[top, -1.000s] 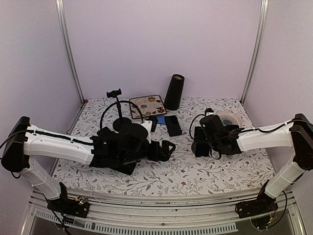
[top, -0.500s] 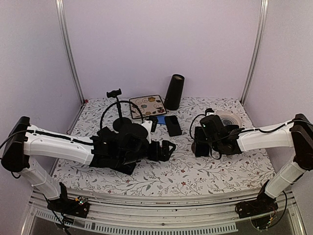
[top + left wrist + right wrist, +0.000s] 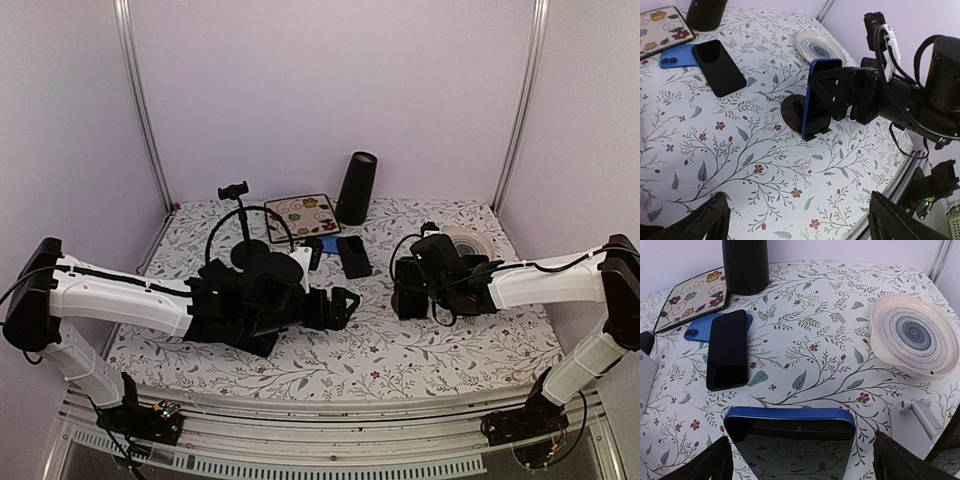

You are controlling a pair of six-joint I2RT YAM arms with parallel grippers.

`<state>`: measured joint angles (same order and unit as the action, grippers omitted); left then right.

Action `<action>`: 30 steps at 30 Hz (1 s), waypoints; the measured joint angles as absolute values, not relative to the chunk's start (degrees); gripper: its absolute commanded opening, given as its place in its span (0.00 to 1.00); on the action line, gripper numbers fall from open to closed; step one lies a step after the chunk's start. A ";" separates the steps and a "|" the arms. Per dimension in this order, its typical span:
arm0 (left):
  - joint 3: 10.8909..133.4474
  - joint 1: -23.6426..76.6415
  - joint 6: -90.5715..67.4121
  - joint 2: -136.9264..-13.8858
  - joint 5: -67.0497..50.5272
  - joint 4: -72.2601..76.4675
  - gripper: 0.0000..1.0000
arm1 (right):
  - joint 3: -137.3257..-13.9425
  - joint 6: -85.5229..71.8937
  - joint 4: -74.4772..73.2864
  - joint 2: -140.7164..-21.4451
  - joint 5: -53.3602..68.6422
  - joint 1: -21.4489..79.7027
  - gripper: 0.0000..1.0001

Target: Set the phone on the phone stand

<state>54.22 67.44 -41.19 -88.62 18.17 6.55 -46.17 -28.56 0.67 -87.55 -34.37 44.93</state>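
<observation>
Phone (image 3: 819, 95): stood upright, its lower edge set in the lip of the phone stand (image 3: 790, 111), likely for seating.
Right gripper (image 3: 801, 440): placed astride the phone; a pinch cannot be told.
Left gripper (image 3: 799, 197): spread wide, empty.

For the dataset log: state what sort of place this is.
Probably a robot lab test cell, not a home: plain walls framed by aluminium posts, a left arm and right arm bolted at the table's edge, and a black phone staged on a floral tablecloth.
</observation>
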 measured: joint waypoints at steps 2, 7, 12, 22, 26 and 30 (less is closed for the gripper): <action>54.22 67.44 -41.19 -88.62 18.15 6.55 0.97 | -46.22 -28.62 0.40 -87.13 -34.09 44.93 0.99; 54.22 67.44 -41.19 -88.62 17.98 6.55 0.97 | -46.35 -28.71 -0.12 -86.37 -33.82 44.93 0.99; 54.22 67.44 -41.19 -88.62 17.69 6.55 0.97 | -46.50 -28.71 -0.93 -85.52 -33.47 44.93 0.99; 54.28 67.29 -41.19 -89.03 17.41 6.52 0.97 | -47.68 -28.67 -2.59 -82.17 -32.45 44.93 0.99; 54.70 67.11 -41.19 -89.34 17.45 6.26 0.97 | -48.18 -28.49 -2.96 -80.97 -32.27 44.93 0.99; 55.51 66.61 -41.23 -89.34 17.82 5.63 0.97 | -48.29 -28.18 -3.20 -79.31 -31.79 44.93 0.99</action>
